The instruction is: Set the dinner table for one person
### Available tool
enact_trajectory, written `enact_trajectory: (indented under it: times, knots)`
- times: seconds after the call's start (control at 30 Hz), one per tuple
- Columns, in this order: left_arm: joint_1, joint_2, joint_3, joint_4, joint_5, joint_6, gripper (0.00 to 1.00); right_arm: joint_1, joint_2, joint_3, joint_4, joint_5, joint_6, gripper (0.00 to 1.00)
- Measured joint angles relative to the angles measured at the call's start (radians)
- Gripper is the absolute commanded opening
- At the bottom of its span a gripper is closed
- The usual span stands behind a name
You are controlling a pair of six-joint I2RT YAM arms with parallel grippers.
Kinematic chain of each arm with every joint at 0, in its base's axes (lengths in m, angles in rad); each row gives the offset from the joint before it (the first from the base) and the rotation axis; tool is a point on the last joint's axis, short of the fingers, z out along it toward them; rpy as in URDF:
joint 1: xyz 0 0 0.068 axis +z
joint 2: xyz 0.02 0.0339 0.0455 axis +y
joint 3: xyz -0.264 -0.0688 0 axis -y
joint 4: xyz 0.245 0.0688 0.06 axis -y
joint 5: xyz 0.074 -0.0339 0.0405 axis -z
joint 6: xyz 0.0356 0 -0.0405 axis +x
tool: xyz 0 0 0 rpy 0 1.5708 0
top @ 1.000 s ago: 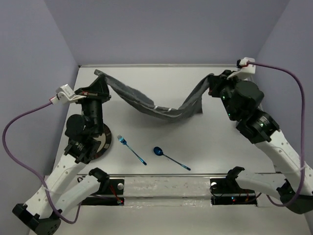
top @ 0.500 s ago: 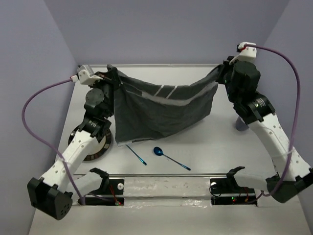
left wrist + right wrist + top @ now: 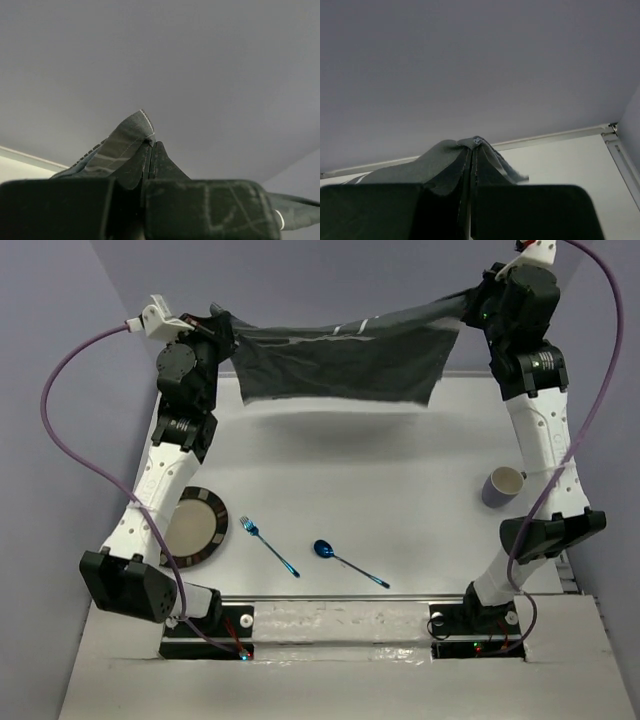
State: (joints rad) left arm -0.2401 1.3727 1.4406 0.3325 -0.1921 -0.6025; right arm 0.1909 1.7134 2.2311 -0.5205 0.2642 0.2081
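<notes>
A dark grey striped cloth mat [image 3: 340, 365] hangs stretched in the air above the far part of the white dinner table [image 3: 380, 490]. My left gripper [image 3: 222, 325] is shut on the mat's left corner [image 3: 132, 132]. At the other end my right gripper [image 3: 472, 308] is shut on the right corner [image 3: 475, 142]. Both arms are raised high. Each wrist view shows its jaws pressed together with cloth pinched between them [image 3: 151, 147] [image 3: 471, 150].
A dark-rimmed plate [image 3: 195, 528] lies at the table's left near side. A blue fork [image 3: 268, 545] and a blue spoon [image 3: 348, 562] lie near the front edge. A lilac cup [image 3: 503, 486] stands at the right. Purple walls enclose the table.
Both arms have risen and swung back, lifting the mat higher. It went from sagging to hanging taut and high between the grippers. The cup now shows.
</notes>
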Motion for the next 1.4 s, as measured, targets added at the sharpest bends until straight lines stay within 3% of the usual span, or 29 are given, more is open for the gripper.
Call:
enact_trajectory:
  times: [0.07,0.13,0.3,0.5,0.6,0.87,1.13,1.4]
  knots:
    - [0.002,-0.039,-0.043,0.026,0.013,-0.005,0.00,0.000,-0.032,-0.014,-0.002,-0.015,0.005,0.00]
    - [0.006,-0.105,-0.146,0.062,0.021,-0.014,0.00,0.000,-0.147,-0.188,0.057,-0.044,0.026,0.00]
    - [0.028,-0.278,-0.523,0.156,0.027,-0.069,0.00,0.000,-0.442,-0.790,0.220,-0.116,0.100,0.00]
    - [0.073,-0.290,-1.005,0.336,0.077,-0.174,0.00,0.000,-0.458,-1.302,0.367,-0.175,0.172,0.00]
    - [0.087,-0.226,-1.159,0.395,0.102,-0.208,0.00,0.000,-0.407,-1.455,0.386,-0.198,0.202,0.00]
    - [0.117,-0.163,-1.342,0.647,0.190,-0.249,0.05,0.000,-0.380,-1.601,0.478,-0.242,0.266,0.00]
    - [0.117,-0.269,-1.389,0.681,0.234,-0.262,0.03,0.000,-0.496,-1.739,0.497,-0.231,0.325,0.00]
    - [0.117,-0.494,-1.389,0.588,0.240,-0.257,0.25,0.000,-0.613,-1.758,0.486,-0.175,0.374,0.00]
